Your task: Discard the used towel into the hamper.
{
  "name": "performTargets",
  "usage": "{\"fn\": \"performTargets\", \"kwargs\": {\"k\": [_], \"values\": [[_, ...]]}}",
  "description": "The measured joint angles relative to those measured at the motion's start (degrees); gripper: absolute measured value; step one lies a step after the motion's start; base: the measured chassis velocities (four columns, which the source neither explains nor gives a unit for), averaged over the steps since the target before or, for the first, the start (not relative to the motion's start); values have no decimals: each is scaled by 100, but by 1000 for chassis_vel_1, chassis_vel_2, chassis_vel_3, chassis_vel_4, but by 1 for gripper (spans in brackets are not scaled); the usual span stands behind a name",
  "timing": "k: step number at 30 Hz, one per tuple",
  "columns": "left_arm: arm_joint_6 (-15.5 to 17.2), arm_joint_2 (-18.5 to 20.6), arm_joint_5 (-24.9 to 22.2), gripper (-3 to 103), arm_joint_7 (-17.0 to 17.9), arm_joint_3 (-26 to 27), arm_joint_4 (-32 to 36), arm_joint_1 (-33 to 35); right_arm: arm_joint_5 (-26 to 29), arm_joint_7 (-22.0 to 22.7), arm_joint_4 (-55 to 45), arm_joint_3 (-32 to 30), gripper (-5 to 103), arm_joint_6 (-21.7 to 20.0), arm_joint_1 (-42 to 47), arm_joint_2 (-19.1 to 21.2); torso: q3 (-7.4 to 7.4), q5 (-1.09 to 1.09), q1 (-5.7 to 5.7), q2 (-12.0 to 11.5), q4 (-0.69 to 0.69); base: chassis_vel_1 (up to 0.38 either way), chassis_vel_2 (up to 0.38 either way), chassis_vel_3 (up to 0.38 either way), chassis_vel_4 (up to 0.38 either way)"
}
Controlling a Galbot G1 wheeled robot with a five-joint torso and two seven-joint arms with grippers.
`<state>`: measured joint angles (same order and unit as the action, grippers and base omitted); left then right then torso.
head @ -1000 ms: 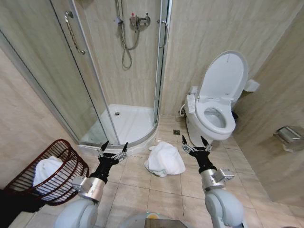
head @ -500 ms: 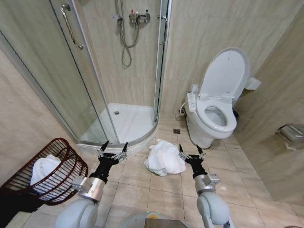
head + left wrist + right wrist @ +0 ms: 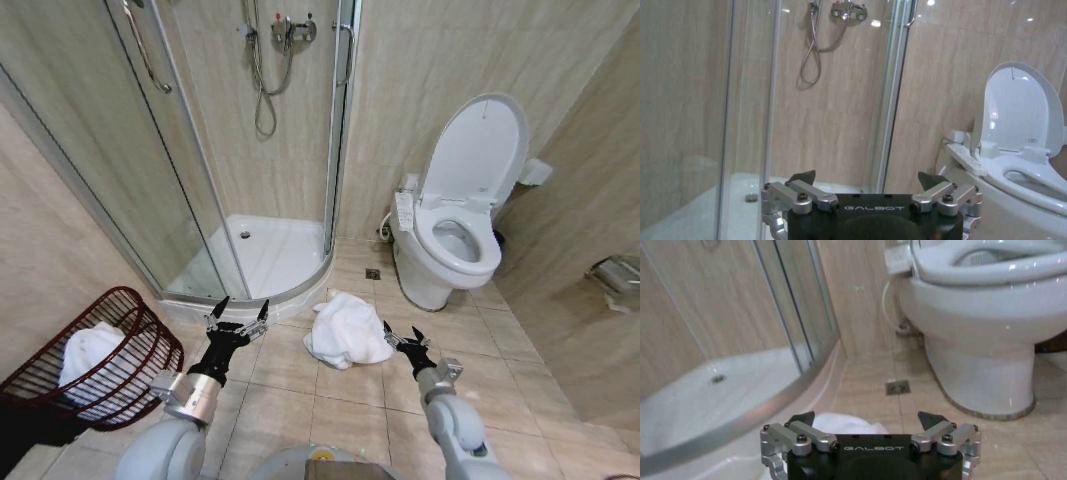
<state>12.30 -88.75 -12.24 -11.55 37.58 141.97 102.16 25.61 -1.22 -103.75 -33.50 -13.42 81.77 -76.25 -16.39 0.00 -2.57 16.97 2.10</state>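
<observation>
A crumpled white towel [image 3: 345,330] lies on the tiled floor between the shower and the toilet; a part of the towel [image 3: 843,423] shows just past my right fingertips. The hamper [image 3: 140,352], a dark reddish-brown openwork basket, stands at the left wall with another white towel [image 3: 88,352] inside. My right gripper [image 3: 404,334] is open, low over the floor beside the towel's right edge. My left gripper [image 3: 238,309] is open and empty, held above the floor between hamper and towel. In the wrist views the left gripper [image 3: 867,176] and the right gripper [image 3: 867,416] both stand open.
A curved glass shower enclosure [image 3: 250,250] with a raised white base stands ahead. A white toilet [image 3: 450,245] with its lid up stands to the right of the towel. A floor drain [image 3: 372,275] lies between them. A metal holder [image 3: 618,272] hangs on the right wall.
My right gripper has dropped lower and nearer the floor, staying beside the towel's right edge. The head view has tilted slightly. The left arm and the towel have not moved.
</observation>
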Motion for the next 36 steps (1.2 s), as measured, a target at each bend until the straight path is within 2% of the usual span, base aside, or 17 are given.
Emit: {"fn": "performTargets", "kwargs": {"k": [7, 11, 18, 34, 36], "values": [[0, 0, 0, 100, 0, 0, 0, 0, -162, -36, 318, 140, 100, -5, -263, 4, 98, 0, 41, -137, 0, 0, 0, 0, 0], [0, 0, 0, 100, 0, 0, 0, 0, -210, -33, 636, 205, 100, 152, -432, -58, 176, 1, 68, -244, 0, 0, 0, 0, 0], [0, 0, 0, 100, 0, 0, 0, 0, 142, 315, 769, 312, 100, 98, -686, -16, 295, 0, 126, -420, 0, 0, 0, 0, 0], [0, 0, 0, 100, 0, 0, 0, 0, 98, 284, 1020, 425, 100, 418, -819, 140, 525, 0, 220, -744, 0, 0, 0, 0, 0], [0, 0, 0, 100, 0, 0, 0, 0, 340, 290, 972, 441, 100, 399, -831, 137, 575, 0, 239, -812, 0, 0, 0, 0, 0]]}}
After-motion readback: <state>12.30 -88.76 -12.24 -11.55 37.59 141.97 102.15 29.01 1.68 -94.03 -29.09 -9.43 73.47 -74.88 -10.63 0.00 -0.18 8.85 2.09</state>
